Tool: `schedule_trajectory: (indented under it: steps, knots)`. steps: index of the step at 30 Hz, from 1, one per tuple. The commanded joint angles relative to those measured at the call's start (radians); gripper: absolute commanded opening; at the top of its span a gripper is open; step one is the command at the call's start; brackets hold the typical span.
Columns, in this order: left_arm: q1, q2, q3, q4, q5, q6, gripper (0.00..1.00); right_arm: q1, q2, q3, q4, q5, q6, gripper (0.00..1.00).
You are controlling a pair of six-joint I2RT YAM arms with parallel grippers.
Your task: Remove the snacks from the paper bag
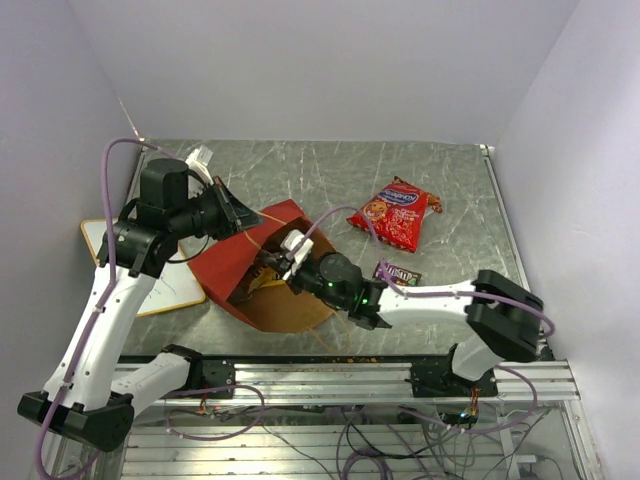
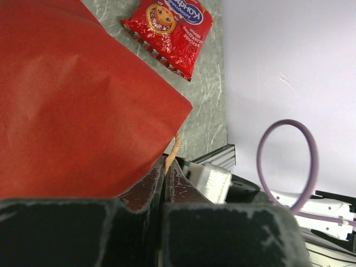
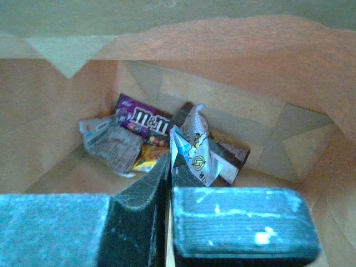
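Observation:
The paper bag (image 1: 240, 262) lies on its side, red panel up, its brown inside open towards the right arm. My left gripper (image 1: 238, 214) is shut on the bag's thin tan handle (image 2: 173, 149) beside the red panel (image 2: 72, 100). My right gripper (image 1: 278, 262) is inside the bag's mouth, shut on the corner of a pale blue packet (image 3: 196, 146). Behind it on the bag's floor lie a purple packet (image 3: 146, 119), a yellow one (image 3: 146, 159), a crumpled grey one (image 3: 110, 146) and a dark brown one (image 3: 236, 157). The red chip bag (image 1: 395, 213) lies on the table outside the bag, also in the left wrist view (image 2: 169, 26). A brown packet (image 1: 398, 272) lies by the right arm.
A wood-framed whiteboard (image 1: 135, 270) lies at the left under the left arm. An aluminium rail (image 1: 350, 375) runs along the near edge. Walls close in on the left, back and right.

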Motion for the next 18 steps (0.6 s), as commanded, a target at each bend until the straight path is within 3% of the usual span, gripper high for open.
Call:
schedule_trajectory:
  steps: [1,9,18]
  knots:
    - [0.003,0.005,0.016,0.038,-0.004,0.017,0.07,0.011,-0.150,-0.052,-0.208,-0.054,0.051,0.00]
    - [0.003,0.033,0.003,0.037,-0.038,0.073,0.07,0.037,-0.446,-0.076,-0.572,-0.092,0.066,0.00]
    - [0.003,0.043,0.005,-0.005,-0.069,0.126,0.07,0.040,-0.624,0.124,-1.071,0.044,0.060,0.00]
